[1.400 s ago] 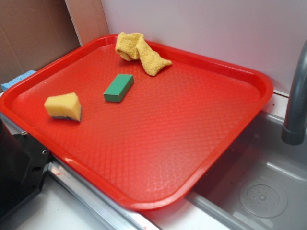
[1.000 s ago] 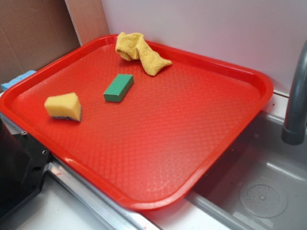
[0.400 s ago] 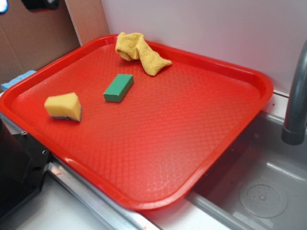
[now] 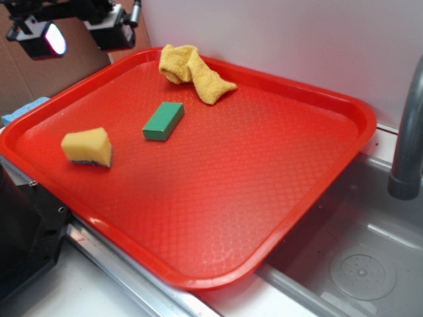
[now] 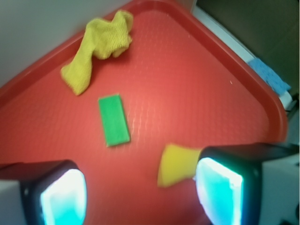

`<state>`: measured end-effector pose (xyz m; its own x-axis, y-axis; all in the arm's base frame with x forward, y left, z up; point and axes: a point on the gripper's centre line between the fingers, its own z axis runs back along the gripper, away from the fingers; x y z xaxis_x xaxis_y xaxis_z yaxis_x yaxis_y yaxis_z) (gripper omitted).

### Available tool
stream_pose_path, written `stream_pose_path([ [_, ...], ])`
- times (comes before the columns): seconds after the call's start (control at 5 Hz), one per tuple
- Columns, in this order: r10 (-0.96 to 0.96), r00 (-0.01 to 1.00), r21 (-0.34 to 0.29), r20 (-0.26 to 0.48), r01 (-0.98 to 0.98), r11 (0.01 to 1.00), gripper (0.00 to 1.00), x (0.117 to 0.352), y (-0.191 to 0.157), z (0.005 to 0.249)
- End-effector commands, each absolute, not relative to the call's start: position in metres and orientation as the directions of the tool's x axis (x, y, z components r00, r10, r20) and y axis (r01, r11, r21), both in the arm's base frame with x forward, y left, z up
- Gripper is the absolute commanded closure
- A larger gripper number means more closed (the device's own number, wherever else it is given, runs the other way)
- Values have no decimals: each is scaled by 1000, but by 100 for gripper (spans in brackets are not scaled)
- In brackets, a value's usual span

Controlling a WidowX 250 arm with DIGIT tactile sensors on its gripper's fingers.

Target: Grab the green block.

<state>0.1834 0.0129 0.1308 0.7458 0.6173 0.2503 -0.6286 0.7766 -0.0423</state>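
The green block [image 4: 164, 121] lies flat on the red tray [image 4: 264, 198], left of the tray's middle. In the wrist view the green block [image 5: 113, 120] lies ahead of the jaws, to the left of centre. My gripper [image 4: 78, 33] hangs high above the tray's far left corner, well apart from the block. Its jaws stand wide open with nothing between them in the wrist view [image 5: 140, 197].
A yellow sponge wedge [image 4: 88, 146] with a dark base lies near the tray's left edge; it also shows in the wrist view [image 5: 176, 164]. A yellow terry cloth [image 4: 193, 71] lies at the tray's far edge. A sink [image 4: 357, 264] and grey faucet [image 4: 406, 145] are at right.
My gripper has come into the exterior view at the top left and moved down and right. The block, sponge and cloth have not moved.
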Motion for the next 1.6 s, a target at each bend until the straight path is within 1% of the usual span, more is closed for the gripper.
stream_pose_path([
  [0.0, 540, 774, -18, 330, -566, 824, 0, 213, 20, 89],
  [0.2, 538, 773, -13, 337, -567, 824, 0, 223, 24, 70],
  [0.4, 555, 770, -62, 314, -566, 822, 0, 233, 24, 50],
  [0.8, 554, 776, -69, 302, -561, 825, 0, 242, 26, 27],
  [1.0, 565, 769, -62, 299, -575, 816, 100, 241, 26, 22],
  [1.2, 575, 763, -62, 295, -586, 808, 100, 241, 26, 20],
  [1.4, 580, 764, -56, 284, -590, 805, 100, 240, 26, 25],
])
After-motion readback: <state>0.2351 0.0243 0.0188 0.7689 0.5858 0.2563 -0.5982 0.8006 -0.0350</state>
